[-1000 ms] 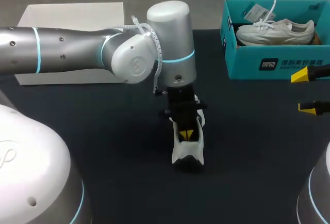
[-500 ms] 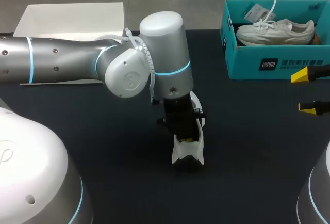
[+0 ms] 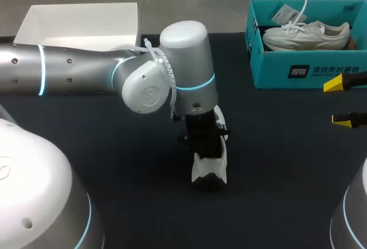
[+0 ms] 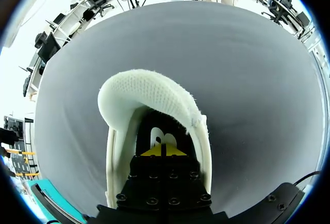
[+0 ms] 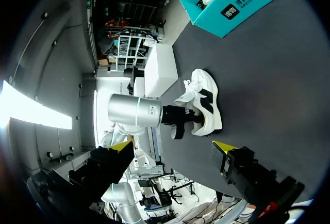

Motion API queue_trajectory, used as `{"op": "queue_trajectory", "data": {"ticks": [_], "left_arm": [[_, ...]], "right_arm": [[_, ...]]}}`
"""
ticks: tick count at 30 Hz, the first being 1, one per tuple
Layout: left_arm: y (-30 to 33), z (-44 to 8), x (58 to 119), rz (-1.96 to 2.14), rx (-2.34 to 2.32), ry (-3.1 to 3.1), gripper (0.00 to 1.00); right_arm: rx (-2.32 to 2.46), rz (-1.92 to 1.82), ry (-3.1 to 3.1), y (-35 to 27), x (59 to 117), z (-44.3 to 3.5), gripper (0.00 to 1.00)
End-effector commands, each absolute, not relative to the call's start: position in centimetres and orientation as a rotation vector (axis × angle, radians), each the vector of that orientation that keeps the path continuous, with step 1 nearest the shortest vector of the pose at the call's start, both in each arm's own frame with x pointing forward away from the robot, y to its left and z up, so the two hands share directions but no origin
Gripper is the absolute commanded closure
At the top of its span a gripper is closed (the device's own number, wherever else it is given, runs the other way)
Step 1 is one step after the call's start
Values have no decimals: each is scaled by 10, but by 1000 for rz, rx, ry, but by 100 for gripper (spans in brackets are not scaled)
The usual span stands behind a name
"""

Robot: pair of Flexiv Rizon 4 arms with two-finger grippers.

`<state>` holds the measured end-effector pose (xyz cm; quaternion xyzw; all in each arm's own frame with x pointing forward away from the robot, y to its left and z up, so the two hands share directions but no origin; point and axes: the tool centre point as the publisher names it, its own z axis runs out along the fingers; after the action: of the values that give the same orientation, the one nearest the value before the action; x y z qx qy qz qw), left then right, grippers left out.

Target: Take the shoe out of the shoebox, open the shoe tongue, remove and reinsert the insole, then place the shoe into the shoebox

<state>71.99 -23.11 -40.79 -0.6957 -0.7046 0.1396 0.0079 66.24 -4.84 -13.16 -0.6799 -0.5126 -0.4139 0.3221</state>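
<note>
Left end effector (image 4: 164,150) is down inside a white shoe (image 3: 210,167), its yellow tips closed together within the opening. The shoe stands near the middle of the dark desk (image 3: 275,163). Near the desk's right edge, the right end effector (image 3: 338,102) hovers open just beside a teal shoebox (image 3: 307,72) holding another shoe (image 3: 307,35).

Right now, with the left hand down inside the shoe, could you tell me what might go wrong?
1. The left hand is sunk in the shoe with its tips closed, and nothing pins the shoe down: the right hand hangs open, apart from it, near the shoebox. Pulling out may lift or tip the shoe.
2. Whether the tips pinch the insole is hidden, so the hand may come out empty.
</note>
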Motion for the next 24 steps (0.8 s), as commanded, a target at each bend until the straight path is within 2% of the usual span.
{"op": "queue_trajectory", "data": {"ticks": [1, 10, 18, 24], "left_arm": [[-228, -403, 726, 395, -2181, -2223, 100], [-232, -374, 726, 414, -2204, -2191, 100], [-245, -396, 735, 200, -2320, -2208, 100], [-246, -405, 742, 187, -2281, -2214, 100]], "right_arm": [[-1794, -1090, -1343, -48, 657, -131, 0], [-1794, -1090, -1343, -48, 657, -131, 0], [-1794, -1090, -1343, -48, 657, -131, 0], [-1794, -1090, -1343, -48, 657, -131, 0]]}}
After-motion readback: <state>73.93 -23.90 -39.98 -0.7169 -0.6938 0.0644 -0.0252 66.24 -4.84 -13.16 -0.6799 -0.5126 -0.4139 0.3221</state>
